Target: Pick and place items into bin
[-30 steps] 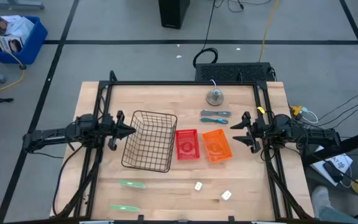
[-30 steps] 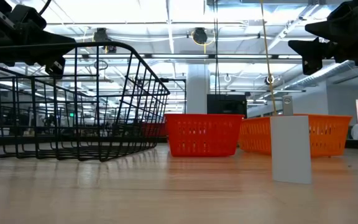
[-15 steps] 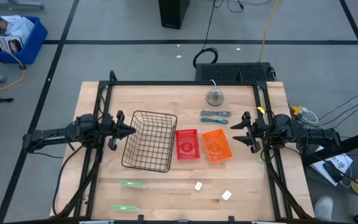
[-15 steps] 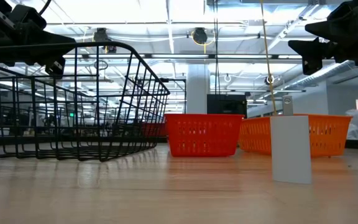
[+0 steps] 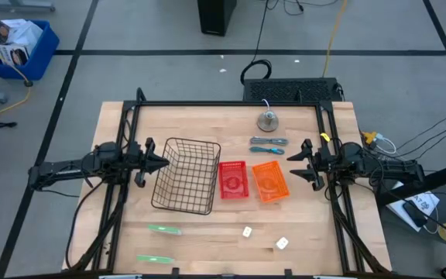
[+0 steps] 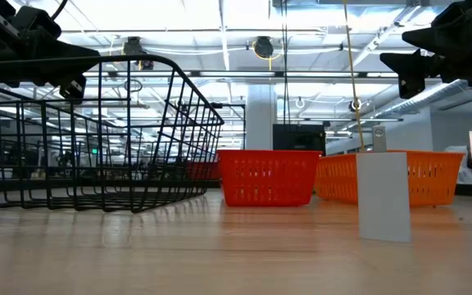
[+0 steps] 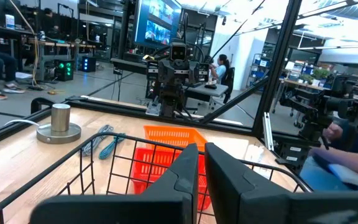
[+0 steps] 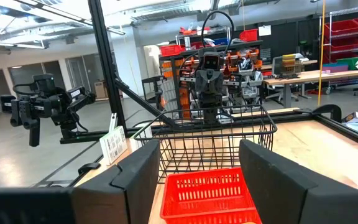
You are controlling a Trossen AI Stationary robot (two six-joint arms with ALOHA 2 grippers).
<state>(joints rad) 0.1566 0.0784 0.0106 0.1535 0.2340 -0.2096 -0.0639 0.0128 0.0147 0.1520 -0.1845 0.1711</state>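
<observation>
Left end effector (image 5: 161,163), fingers nearly closed and empty, is hovering at the black wire basket's (image 5: 186,177) left rim. Right end effector (image 5: 294,163) is waiting open, right of the orange plastic tray (image 5: 269,181). Two pale-green strips (image 5: 164,229) are lying on the wooden desk (image 5: 207,232), near-left.

Two thin pale-green strips are counted, the first strip (image 5: 164,229) and the second strip (image 5: 155,259). Two tiny white blocks are seen, one block (image 5: 247,231) and the other block (image 5: 283,243). Two slim blue-grey cable bundles (image 5: 268,145) are found side by side. One black wire basket (image 5: 186,176), one red bin (image 5: 233,180), one orange bin (image 5: 269,181) and one round metal weight (image 5: 267,120), just beyond the cable bundles, are counted.
</observation>
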